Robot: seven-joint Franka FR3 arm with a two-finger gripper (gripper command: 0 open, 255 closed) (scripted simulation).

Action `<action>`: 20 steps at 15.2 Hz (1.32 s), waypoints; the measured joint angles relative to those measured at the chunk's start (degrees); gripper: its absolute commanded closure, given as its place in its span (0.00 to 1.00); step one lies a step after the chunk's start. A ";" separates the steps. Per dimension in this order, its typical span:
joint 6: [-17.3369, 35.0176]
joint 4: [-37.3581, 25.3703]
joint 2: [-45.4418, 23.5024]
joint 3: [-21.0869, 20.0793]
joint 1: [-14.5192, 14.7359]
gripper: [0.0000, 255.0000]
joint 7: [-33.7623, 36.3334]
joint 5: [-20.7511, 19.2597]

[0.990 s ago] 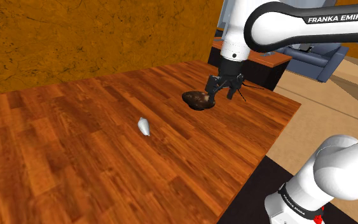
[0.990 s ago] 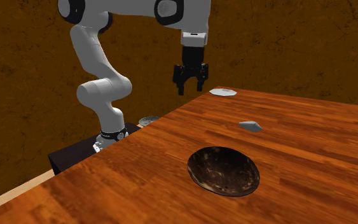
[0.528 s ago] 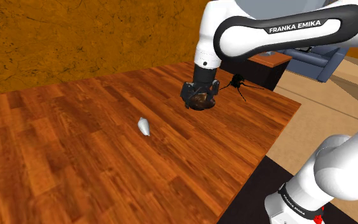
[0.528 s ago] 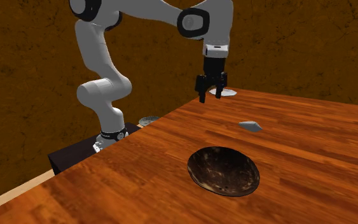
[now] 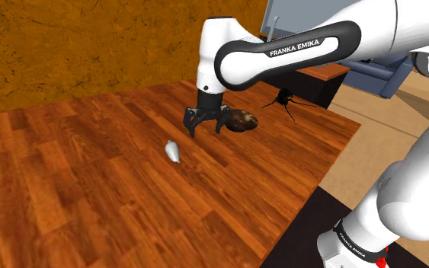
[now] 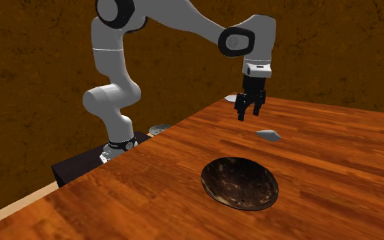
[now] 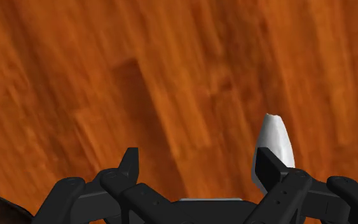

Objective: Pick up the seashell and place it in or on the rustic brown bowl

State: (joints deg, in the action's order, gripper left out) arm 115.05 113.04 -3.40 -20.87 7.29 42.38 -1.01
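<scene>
A small pale grey seashell [image 5: 173, 151] lies on the wooden table [image 5: 91, 190], also seen as the seashell [image 6: 268, 134] and, close by one finger, the seashell [image 7: 275, 147]. The dark brown mottled bowl [image 6: 240, 182] sits on the table; in the shoulder view the bowl [image 5: 241, 120] is partly behind the hand. My black gripper [image 5: 206, 126] hangs open above the table between shell and bowl, a little above the surface. It is empty; the gripper [image 6: 249, 112] hovers just beside the shell, and in the wrist view the gripper [image 7: 199, 167] has its fingers wide apart.
A flat grey-white disc [image 6: 232, 99] lies near the table's far edge, partly behind the hand. A black spidery object [image 5: 283, 98] sits near the table corner. Beyond it stand a wooden side table [image 5: 328, 71] and a blue sofa [image 5: 384, 72]. The table edge drops off at the shoulder view's right.
The arm has swung from beside the bowl toward the seashell, moving to the shoulder view's left and lower. The fingers stay open. Shell and bowl have not moved.
</scene>
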 measured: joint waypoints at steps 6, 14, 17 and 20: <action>0.69 -12.21 -13.49 -0.66 3.45 0.00 6.44 -5.12; 3.16 -17.91 -21.98 0.07 5.94 0.00 9.36 -8.13; 4.59 -17.14 -22.69 0.22 6.08 0.00 9.63 -8.45; 4.92 -16.86 -22.72 0.24 6.06 0.00 9.66 -8.49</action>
State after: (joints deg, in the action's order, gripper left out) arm 119.96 96.18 -26.12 -20.63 13.35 52.04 -9.51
